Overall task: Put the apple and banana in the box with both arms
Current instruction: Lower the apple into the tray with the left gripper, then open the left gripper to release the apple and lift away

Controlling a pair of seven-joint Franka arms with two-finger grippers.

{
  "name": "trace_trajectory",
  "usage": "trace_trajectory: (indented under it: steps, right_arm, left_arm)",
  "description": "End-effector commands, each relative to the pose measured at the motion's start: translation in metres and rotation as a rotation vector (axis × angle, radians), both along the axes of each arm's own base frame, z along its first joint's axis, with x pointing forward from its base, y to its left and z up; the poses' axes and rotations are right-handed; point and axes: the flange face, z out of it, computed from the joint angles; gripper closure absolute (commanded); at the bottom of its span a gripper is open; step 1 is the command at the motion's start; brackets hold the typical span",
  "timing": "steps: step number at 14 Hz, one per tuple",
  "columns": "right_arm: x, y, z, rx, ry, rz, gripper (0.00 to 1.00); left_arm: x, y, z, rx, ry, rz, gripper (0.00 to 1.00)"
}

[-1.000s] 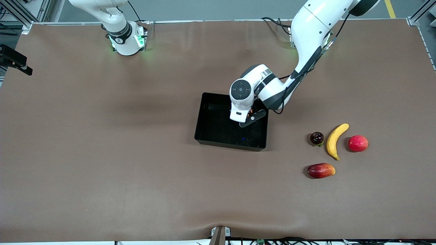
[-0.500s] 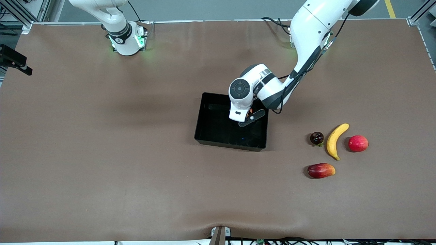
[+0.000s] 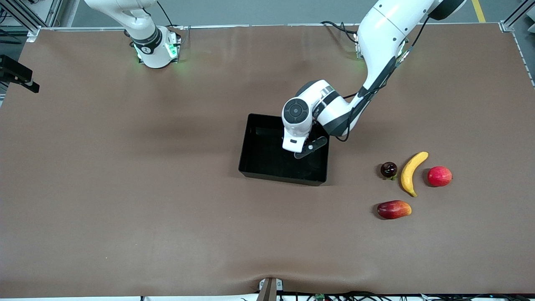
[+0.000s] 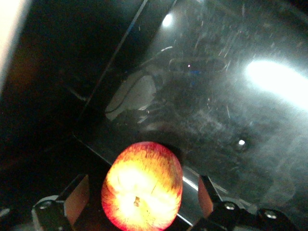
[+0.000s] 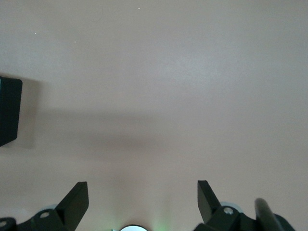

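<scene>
The apple [image 4: 143, 166], red with yellow streaks, lies on the glossy floor of the black box [image 4: 231, 120], between my left gripper's fingers. My left gripper [image 4: 142, 195] is open, with a gap on each side of the apple. In the front view the left gripper [image 3: 303, 149] is low inside the box [image 3: 261, 146], and the hand hides the apple. The yellow banana [image 3: 411, 172] lies on the table toward the left arm's end. My right gripper [image 5: 142, 199] is open and empty over bare table near its base. It is at the left edge of the front view.
Beside the banana lie a small dark fruit [image 3: 388, 169] and a plain red round fruit [image 3: 439, 176]. A red-orange mango-like fruit [image 3: 393, 209] lies nearer the front camera. The brown table [image 3: 125, 188] spreads wide around the box.
My left hand has shifted slightly over the box. The orange bit of apple that showed beside the hand no longer shows in the front view.
</scene>
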Motion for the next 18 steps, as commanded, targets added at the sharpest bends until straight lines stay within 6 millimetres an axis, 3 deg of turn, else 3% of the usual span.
trace_trajectory:
  steps: [1,4,8,12,18]
  right_arm:
    - [0.003,-0.001,0.004,-0.005,-0.004,-0.007,0.0]
    - [0.003,0.003,0.005,-0.011,-0.005,0.005,0.0]
    - [0.003,0.002,0.004,-0.01,-0.004,-0.001,0.0]
    - [0.003,0.003,0.004,-0.011,-0.004,0.003,0.0]
    - [0.003,0.002,0.005,-0.004,-0.008,-0.002,0.0]
  left_arm:
    - [0.02,0.0,0.059,0.052,-0.049,0.025,0.0]
    - [0.036,0.013,0.107,0.044,-0.084,-0.008,0.0]
    - [0.067,0.074,0.156,0.048,-0.088,-0.082,0.0]
    - [0.094,0.137,0.166,0.051,-0.049,-0.138,0.0]
    - [0.11,0.199,0.146,0.048,0.017,-0.179,0.0]
